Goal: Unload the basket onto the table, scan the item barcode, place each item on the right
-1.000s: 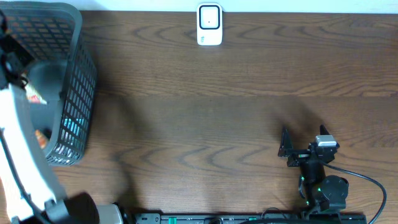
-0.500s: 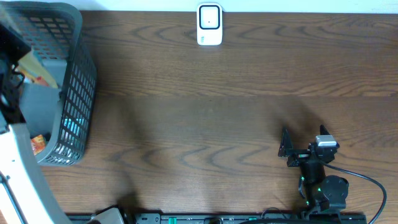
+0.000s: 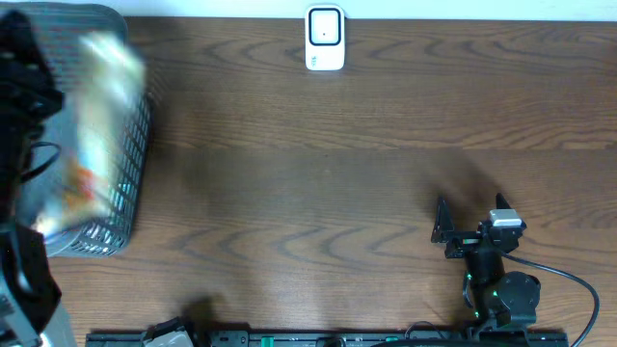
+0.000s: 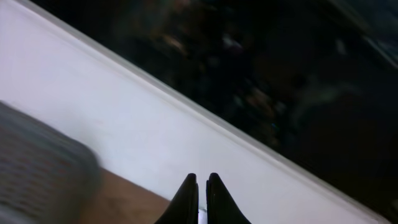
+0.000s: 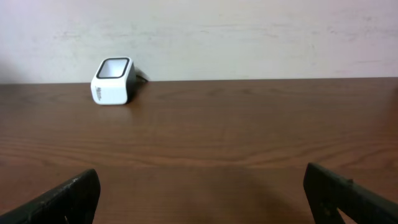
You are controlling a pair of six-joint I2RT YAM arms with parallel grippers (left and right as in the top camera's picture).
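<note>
The item [image 3: 96, 116] is a pale packet with orange print, heavily blurred, hanging over the right side of the basket [image 3: 130, 183]. My left arm [image 3: 21, 92] is beside it at the far left. The left gripper [image 4: 202, 178] is shut, with only a thin white sliver showing between its fingers low in the left wrist view. That view points up at a white wall and a dark area. The white barcode scanner [image 3: 325, 39] stands at the table's far edge and also shows in the right wrist view [image 5: 113, 81]. My right gripper [image 3: 470, 210] rests open near the front right, holding nothing [image 5: 202, 193].
The dark grey mesh basket fills the table's left end and holds another packet, seen through its open top. A black cable [image 3: 569, 280] loops by the right arm's base. Bare brown wood lies between basket, scanner and right arm.
The left arm has risen out of the basket with the packet, which now hangs blurred over the basket's right wall. The right arm has not moved.
</note>
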